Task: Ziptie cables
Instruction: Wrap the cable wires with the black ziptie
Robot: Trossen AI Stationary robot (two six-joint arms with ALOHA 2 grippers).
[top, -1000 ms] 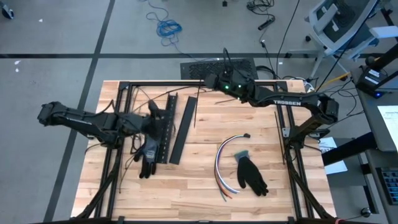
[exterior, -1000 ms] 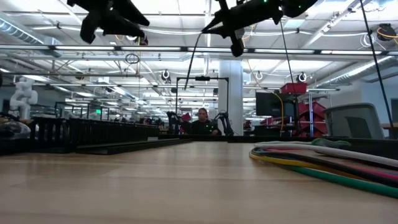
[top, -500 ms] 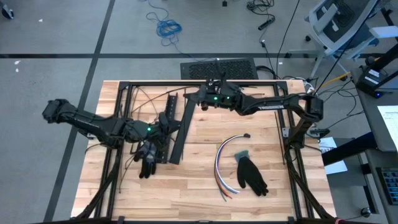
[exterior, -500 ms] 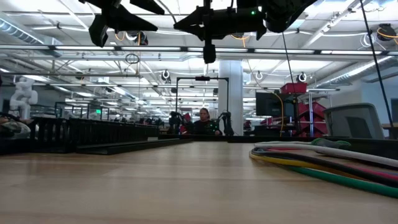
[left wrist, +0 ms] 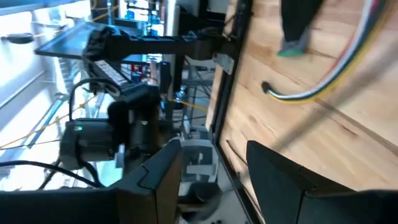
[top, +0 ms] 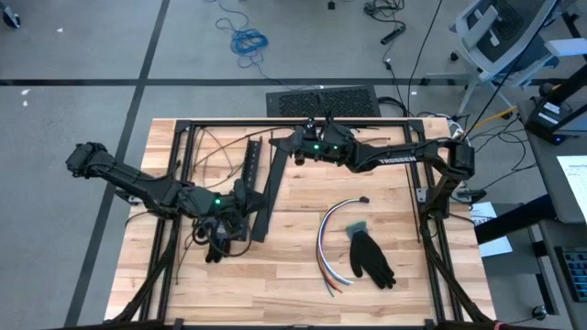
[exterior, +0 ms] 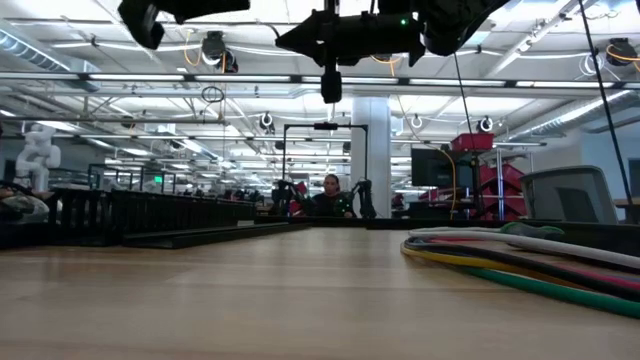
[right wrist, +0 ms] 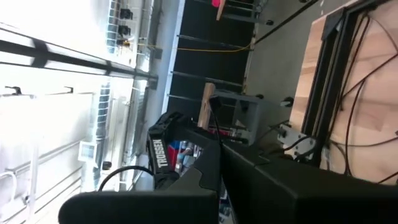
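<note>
A: Cables (top: 320,240)?

B: Loose on the bench (top: 293,289), right of middle, bent in an open arc. Flat on the wood in the low view, at the right edge (exterior: 520,262). Not bound, not held.

A: Anything beside them?

B: Dark glove (top: 371,258) just inside the arc, cuff toward the far end of the bundle. Cannot tell whether touching.

A: Left jaws?

B: Spread, with nothing between them. In the left wrist view, bare wood and the cables (left wrist: 323,84) far off past the gap. End of the left arm (top: 138,183) over the near ends of two black strips (top: 261,188), left of middle. Second glove (top: 216,243) partly under it. Up off the wood, going by the low view. Well apart from the cables.

A: Right jaws?

B: Pressed together. Whether pinching anything, cannot tell. End of the right arm (top: 385,158) reaching across the far side of the bench to near the far tip of the strips, also raised. Well apart from the cables too.

A: Beyond the bench?

B: Coiled blue cord (top: 248,39) on the floor past the far edge. In the low view, a person (exterior: 327,197) seated far back in the room.
</note>
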